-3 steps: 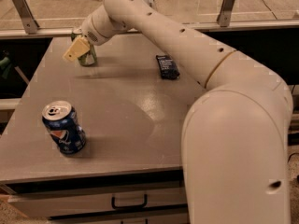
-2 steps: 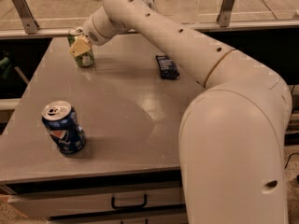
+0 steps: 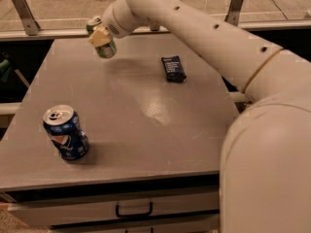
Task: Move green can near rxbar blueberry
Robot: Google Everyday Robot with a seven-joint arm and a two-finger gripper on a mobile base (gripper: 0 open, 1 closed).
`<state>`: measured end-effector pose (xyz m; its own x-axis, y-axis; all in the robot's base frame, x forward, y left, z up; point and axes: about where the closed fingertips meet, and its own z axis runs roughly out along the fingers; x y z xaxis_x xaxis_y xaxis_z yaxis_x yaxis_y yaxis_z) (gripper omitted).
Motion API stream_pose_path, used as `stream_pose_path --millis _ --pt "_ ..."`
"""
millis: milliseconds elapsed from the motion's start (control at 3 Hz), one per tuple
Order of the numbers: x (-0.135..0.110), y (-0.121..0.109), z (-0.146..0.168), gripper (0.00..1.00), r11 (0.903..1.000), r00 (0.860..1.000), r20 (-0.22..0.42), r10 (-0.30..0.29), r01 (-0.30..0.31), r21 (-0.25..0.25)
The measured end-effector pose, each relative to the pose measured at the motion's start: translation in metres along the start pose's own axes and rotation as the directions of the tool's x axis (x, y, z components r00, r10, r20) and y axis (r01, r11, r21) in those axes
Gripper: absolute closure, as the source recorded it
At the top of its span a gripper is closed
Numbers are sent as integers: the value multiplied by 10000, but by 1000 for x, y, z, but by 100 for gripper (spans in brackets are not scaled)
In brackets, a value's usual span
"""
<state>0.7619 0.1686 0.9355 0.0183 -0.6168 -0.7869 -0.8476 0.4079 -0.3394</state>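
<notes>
- The tool (image 3: 102,39) is over the far left part of the grey surface (image 3: 146,130), at the end of a thick cream-white arm (image 3: 204,33) that reaches in from the right.
- It is closed around the green can (image 3: 108,50). One tan finger pad (image 3: 99,35) lies across the can's side; the other finger is hidden behind the can.
- The green can is tilted, its silver top leaning away to the left and its lower end towards me. It looks to be held just clear of the surface, though I can't be sure its base is off.
- The can shows green and pale patterning, but I can read no writing on it.
- The rxbar blueberry (image 3: 173,68) lies flat on the surface to the right of the can, apart from it and touching nothing. It is a dark navy wrapper with a little white print near its far end, too small for me to read.
- A blue can (image 3: 66,135) stands upright near the front left, well apart from both the bar and the held can. It has a silver top with the tab showing, and it carries the round red, white and blue Pepsi emblem; the lettering itself I can't read.
- Below the front edge is a drawer front with a dark handle (image 3: 133,211).
</notes>
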Motion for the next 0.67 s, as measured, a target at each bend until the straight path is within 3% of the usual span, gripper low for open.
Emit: stream_pose_path --millis 333,667 --pt "0 -2 -4 100 10000 10000 13 -27 27 61" --pt "2 1 -1 100 9999 9999 43 99 -99 18"
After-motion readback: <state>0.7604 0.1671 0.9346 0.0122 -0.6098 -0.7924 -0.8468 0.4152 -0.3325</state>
